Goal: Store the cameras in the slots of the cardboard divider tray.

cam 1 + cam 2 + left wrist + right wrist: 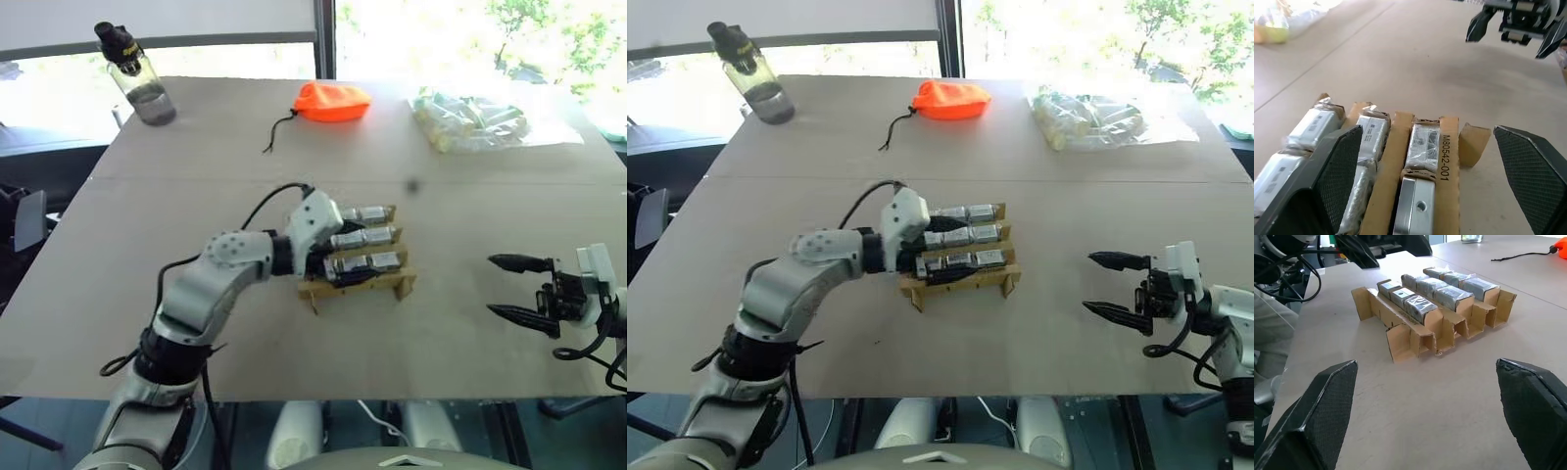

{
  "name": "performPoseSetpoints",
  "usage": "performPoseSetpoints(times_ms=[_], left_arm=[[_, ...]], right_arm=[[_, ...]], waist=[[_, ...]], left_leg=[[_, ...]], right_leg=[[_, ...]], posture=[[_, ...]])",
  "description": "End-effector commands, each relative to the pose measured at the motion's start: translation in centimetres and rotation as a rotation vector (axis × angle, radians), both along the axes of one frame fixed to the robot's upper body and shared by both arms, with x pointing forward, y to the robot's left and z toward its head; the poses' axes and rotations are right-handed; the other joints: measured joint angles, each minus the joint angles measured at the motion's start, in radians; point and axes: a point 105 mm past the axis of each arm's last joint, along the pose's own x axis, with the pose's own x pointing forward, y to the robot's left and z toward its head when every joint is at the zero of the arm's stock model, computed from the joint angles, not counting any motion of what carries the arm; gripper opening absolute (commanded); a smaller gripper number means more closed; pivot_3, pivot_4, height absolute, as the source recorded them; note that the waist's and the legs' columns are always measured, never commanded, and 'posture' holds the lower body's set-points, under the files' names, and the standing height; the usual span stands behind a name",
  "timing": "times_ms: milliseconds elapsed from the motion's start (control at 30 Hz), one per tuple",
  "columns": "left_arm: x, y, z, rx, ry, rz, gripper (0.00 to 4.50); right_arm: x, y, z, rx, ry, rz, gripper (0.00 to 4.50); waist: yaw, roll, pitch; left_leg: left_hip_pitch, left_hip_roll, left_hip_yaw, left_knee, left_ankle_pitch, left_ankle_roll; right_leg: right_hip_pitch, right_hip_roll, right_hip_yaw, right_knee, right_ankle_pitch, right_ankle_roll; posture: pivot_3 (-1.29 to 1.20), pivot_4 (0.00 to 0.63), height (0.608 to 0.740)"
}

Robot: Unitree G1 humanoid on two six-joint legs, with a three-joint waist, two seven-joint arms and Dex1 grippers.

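Note:
The cardboard divider tray (404,286) lies in the middle of the table, with several silver-grey cameras (372,261) lying in its rows. Most are wrapped in clear film; one bare metal camera (1418,210) sits in the row nearest the table's front edge. My left gripper (1425,132) hovers over the tray's left end, open, its fingers (1334,171) spread wide and closed on nothing. My right gripper (492,286) stands open to the right of the tray, well apart from it and pointing at it, with nothing between its fingers (1322,401).
At the table's far side are a clear water bottle (137,78) on the left, an orange drawstring pouch (333,101) in the middle and a clear bag of pale items (470,119) on the right. Bare tabletop lies between the tray and my right gripper.

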Motion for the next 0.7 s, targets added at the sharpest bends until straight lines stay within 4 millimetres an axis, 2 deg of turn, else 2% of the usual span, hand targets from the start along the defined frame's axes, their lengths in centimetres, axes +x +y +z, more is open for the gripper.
performPoseSetpoints(times_ms=[33,67,200,333,400,533,700], left_arm=[[-1.0,2.0,1.5,-0.075,-0.02,0.039,4.45],[-1.1,3.0,1.2,-0.091,-0.012,0.074,4.45],[-2.0,10.5,-2.5,-0.096,0.024,0.285,4.45],[-2.7,14.1,-3.6,-0.175,0.023,0.429,4.45],[-3.0,15.3,-4.4,-0.171,0.009,0.484,4.45],[-3.1,16.4,-5.8,-0.158,0.004,0.55,4.45],[-3.3,15.5,-6.3,-0.113,-0.027,0.491,4.45]], right_arm=[[-0.1,-0.2,0.6,-0.004,-0.033,0.023,4.5],[-0.1,-0.3,0.5,-0.007,-0.03,0.022,4.5],[0.8,-0.9,-0.3,-0.038,-0.01,-0.012,4.5],[1.4,-1.3,-0.7,-0.005,0.007,-0.052,4.5],[1.6,-1.3,-1.1,-0.006,0.014,-0.065,4.5],[1.8,-1.6,-1.9,-0.022,0.022,-0.079,4.5],[2.2,-2.0,-2.3,-0.036,0.023,-0.095,4.5]], waist=[[0.001,0.0,0.0],[0.001,0.0,0.0],[-0.009,0.001,-0.001],[0.006,0.001,0.0],[0.008,0.001,-0.001],[0.005,0.001,-0.001],[0.001,0.001,-0.001]], left_leg=[[0.0,0.0,0.0,0.0,0.0,0.0],[0.0,0.0,0.0,0.0,0.0,0.0],[0.002,0.0,0.002,-0.001,0.0,0.0],[0.001,0.0,0.001,-0.001,0.0,0.0],[0.001,-0.001,0.0,-0.001,0.0,0.0],[0.003,-0.001,0.0,-0.001,-0.001,0.001],[0.003,0.0,0.0,-0.001,-0.001,0.001]], right_leg=[[0.0,0.0,0.0,0.0,0.0,0.0],[0.0,0.0,0.0,0.0,0.0,0.0],[0.0,0.0,0.001,0.0,0.0,0.0],[0.0,0.0,-0.002,0.0,0.0,-0.001],[0.001,-0.002,-0.002,0.0,0.0,-0.001],[0.003,-0.003,-0.002,-0.001,0.0,-0.001],[0.003,-0.002,-0.002,-0.001,0.0,-0.001]], posture=[[0.0,0.15,0.726],[0.0,0.15,0.726],[0.0,0.15,0.726],[0.0,0.15,0.726],[0.0,0.15,0.726],[0.0,0.15,0.726],[0.0,0.15,0.726]])
